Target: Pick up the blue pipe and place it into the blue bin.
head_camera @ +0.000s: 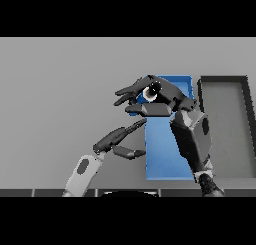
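My right hand (159, 95) hovers over the far left corner of the blue bin (167, 154), its fingers stretched leftward past the bin's edge and its thumb below them. The fingers look relaxed and open. Just above the thumb, left of the bin, a small blue sliver shows, probably the blue pipe (134, 113); the hand hides the rest of it. I cannot tell whether the hand touches it. My left hand (117, 139) lies lower, by the bin's left wall, fingers straight and pointing up-right toward the sliver.
A dark grey bin (225, 131) stands right beside the blue bin on the right. The grey table (55, 99) stretches to the left and far side.
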Robot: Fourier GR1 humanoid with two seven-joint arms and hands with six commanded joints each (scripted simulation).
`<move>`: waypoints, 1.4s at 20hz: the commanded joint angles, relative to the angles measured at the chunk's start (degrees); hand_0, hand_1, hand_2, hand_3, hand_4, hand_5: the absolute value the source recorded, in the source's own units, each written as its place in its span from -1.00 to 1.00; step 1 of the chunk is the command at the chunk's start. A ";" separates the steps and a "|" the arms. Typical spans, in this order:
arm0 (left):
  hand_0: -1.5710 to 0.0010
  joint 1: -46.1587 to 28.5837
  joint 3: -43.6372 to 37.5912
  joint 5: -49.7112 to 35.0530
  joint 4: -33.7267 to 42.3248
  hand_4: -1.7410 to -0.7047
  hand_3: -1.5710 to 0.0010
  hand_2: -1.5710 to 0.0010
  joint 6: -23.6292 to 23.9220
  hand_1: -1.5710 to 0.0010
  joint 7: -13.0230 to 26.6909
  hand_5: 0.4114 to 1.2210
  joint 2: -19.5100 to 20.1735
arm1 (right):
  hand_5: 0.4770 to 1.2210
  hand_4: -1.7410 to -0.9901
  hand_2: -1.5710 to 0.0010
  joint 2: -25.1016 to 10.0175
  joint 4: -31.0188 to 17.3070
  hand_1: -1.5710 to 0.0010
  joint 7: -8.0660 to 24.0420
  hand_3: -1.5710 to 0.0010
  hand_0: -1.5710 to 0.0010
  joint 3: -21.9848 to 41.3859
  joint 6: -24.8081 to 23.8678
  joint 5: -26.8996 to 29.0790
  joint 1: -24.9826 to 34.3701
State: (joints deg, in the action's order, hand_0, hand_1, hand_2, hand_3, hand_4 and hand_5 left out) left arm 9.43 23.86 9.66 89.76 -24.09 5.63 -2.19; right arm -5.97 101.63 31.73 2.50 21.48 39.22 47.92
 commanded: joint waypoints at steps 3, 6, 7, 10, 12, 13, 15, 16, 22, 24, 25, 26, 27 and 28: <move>1.00 0.56 0.04 0.37 0.53 0.53 1.00 1.00 0.15 1.00 0.01 -0.86 0.19 | 1.00 -0.35 -1.00 -3.50 -5.23 -1.00 -2.63 -1.00 -1.00 -5.08 -1.94 -3.40 5.06; 1.00 -0.51 -0.21 -0.07 2.16 0.53 1.00 1.00 0.24 1.00 1.36 -0.86 0.71 | 1.00 -0.35 -1.00 -5.72 -10.43 -1.00 -4.76 -1.00 -1.00 -8.08 -1.35 -8.68 5.24; 1.00 -0.19 -0.37 -0.12 1.83 0.53 1.00 1.00 0.23 1.00 2.15 -0.85 0.62 | 1.00 -0.35 -1.00 -6.46 -11.45 -1.00 -5.08 -1.00 -1.00 -9.06 -1.24 -10.03 4.51; 1.00 0.23 -1.19 -0.84 1.47 0.53 1.00 1.00 -0.03 1.00 1.55 -0.85 0.88 | 1.00 -0.36 -1.00 -7.98 -13.97 -1.00 -3.18 -1.00 -1.00 -11.21 -1.79 -13.23 2.47; 1.00 1.04 -1.52 -0.93 1.62 0.54 1.00 1.00 0.21 1.00 2.01 -0.86 0.72 | 1.00 -0.36 -1.00 -8.62 -16.63 -1.00 -2.96 -1.00 -1.00 -12.19 -0.67 -16.01 0.48; 1.00 0.20 -0.99 -0.69 1.84 0.54 1.00 1.00 0.09 1.00 0.81 -0.87 0.86 | 1.00 -0.36 -1.00 -8.73 -17.03 -1.00 -1.74 -1.00 -1.00 -12.50 -1.16 -17.21 -0.37; 1.00 0.49 -1.21 -0.26 1.10 0.54 1.00 1.00 0.50 1.00 1.08 -0.88 0.76 | 1.00 -0.36 -1.00 -8.12 -17.49 -1.00 -0.91 -1.00 -1.00 -12.48 -1.54 -20.20 -3.46; 1.00 0.10 -1.06 0.02 0.97 0.55 1.00 1.00 0.71 1.00 0.58 -0.88 0.72 | 1.00 -0.36 -1.00 -8.37 -16.89 -1.00 0.07 -1.00 -1.00 -12.58 -1.23 -21.04 -5.01; 1.00 0.22 -0.70 1.80 1.13 0.57 1.00 1.00 1.63 1.00 -0.82 -0.87 1.36 | 1.00 -0.36 -1.00 -7.83 -19.18 -1.00 3.20 -1.00 -1.00 -12.30 -4.17 -27.72 -12.72; 1.00 0.30 -1.28 1.27 1.68 0.57 1.00 1.00 1.42 1.00 -1.45 -0.86 1.94 | 1.00 -0.36 -1.00 -8.42 -20.63 -1.00 3.20 -1.00 -1.00 -11.15 -5.74 -28.66 -14.66; 1.00 0.48 -1.27 1.38 1.42 0.57 1.00 1.00 1.60 1.00 -1.44 -0.86 1.72 | 1.00 -0.35 -1.00 -8.45 -21.74 -1.00 3.20 -1.00 -1.00 -10.11 -6.72 -28.09 -15.87; 1.00 0.21 -1.00 1.58 1.22 0.58 1.00 1.00 1.53 1.00 -1.60 -0.85 1.72 | 1.00 -0.35 -1.00 -8.77 -23.30 -1.00 3.20 -1.00 -1.00 -8.81 -7.58 -27.45 -16.40; 1.00 0.17 -0.92 1.51 1.49 0.58 1.00 1.00 1.39 1.00 -1.31 -0.84 1.75 | 1.00 -0.35 -1.00 -9.58 -23.86 -1.00 3.20 -1.00 -1.00 -7.40 -8.32 -26.56 -17.61; 1.00 0.47 -0.98 1.63 1.51 0.58 1.00 1.00 1.74 1.00 -1.42 -0.84 1.51 | 1.00 -0.48 -1.00 -10.58 -24.28 -1.00 3.21 -0.60 -1.00 -5.81 -9.11 -25.95 -18.96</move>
State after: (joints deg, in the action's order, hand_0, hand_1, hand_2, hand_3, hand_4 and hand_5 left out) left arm 9.90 22.87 11.28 91.28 -22.33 4.19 -0.68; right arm -16.54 77.32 34.93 -3.32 12.36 13.30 28.89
